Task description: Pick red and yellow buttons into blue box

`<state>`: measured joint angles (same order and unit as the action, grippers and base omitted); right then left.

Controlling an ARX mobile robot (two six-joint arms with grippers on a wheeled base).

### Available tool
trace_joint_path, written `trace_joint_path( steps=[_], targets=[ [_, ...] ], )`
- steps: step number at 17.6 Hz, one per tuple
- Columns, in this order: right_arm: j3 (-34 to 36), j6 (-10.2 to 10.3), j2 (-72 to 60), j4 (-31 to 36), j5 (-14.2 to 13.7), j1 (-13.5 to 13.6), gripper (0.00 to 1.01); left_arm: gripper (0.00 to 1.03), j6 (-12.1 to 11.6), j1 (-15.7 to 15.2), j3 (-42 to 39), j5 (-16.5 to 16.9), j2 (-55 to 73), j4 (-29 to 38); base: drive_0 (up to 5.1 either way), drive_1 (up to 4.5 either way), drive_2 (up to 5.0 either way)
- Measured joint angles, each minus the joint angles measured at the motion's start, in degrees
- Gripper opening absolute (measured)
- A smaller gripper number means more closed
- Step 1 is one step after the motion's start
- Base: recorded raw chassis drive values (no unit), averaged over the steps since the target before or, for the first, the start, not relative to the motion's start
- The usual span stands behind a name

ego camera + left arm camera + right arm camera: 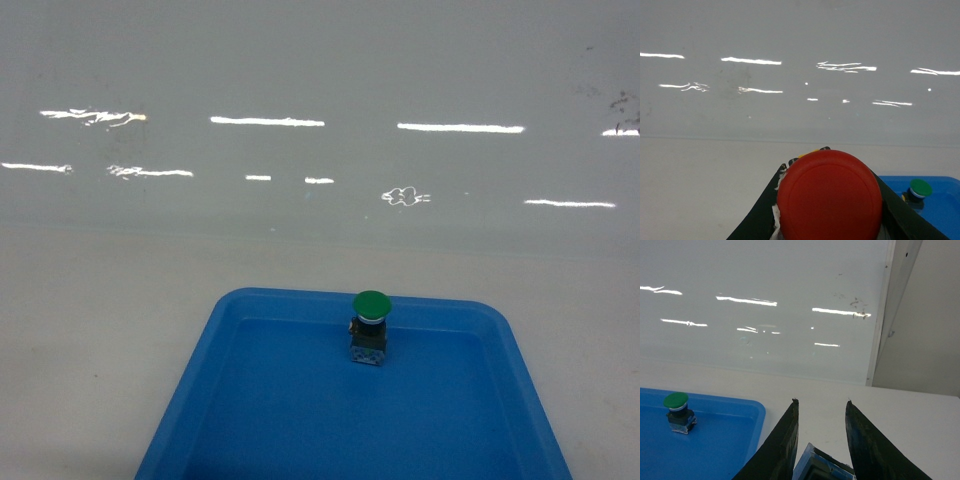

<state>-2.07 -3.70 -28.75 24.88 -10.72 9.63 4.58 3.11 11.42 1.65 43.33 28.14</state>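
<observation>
The red button's round cap (829, 197) fills the lower middle of the left wrist view. My left gripper (830, 165) is shut on it, with a black finger (762, 215) on each side. A thin sliver of yellow (812, 151) peeks over the cap's far edge; I cannot tell what it is. My right gripper (821, 402) is shut above the white table, with a button's square black base between its fingers. Neither gripper shows in the head view.
A shallow blue tray (250, 302) (942, 212) (742, 407) lies on the white table, holding a green-capped button (370, 305) (920, 188) (676, 401) upright near its far rim. A glossy white wall panel (320, 120) rises behind. Its frame edge (883, 315) stands at the right.
</observation>
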Motion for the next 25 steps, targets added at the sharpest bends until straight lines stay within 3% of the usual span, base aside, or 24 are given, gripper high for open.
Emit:
trace_joint_path(
  steps=[6,25],
  targets=[
    [0.0,0.0,0.0,0.0,0.0,0.0,0.27,0.32,0.0,0.1,-0.1,-0.2,-0.3,0.2,0.0,0.00,0.0],
    [0.0,0.0,0.2,0.0,0.0,-0.3,0.27,0.32,0.2,0.1,-0.1,-0.3,-0.4,0.2,0.1,-3.71,3.9]
  ],
)
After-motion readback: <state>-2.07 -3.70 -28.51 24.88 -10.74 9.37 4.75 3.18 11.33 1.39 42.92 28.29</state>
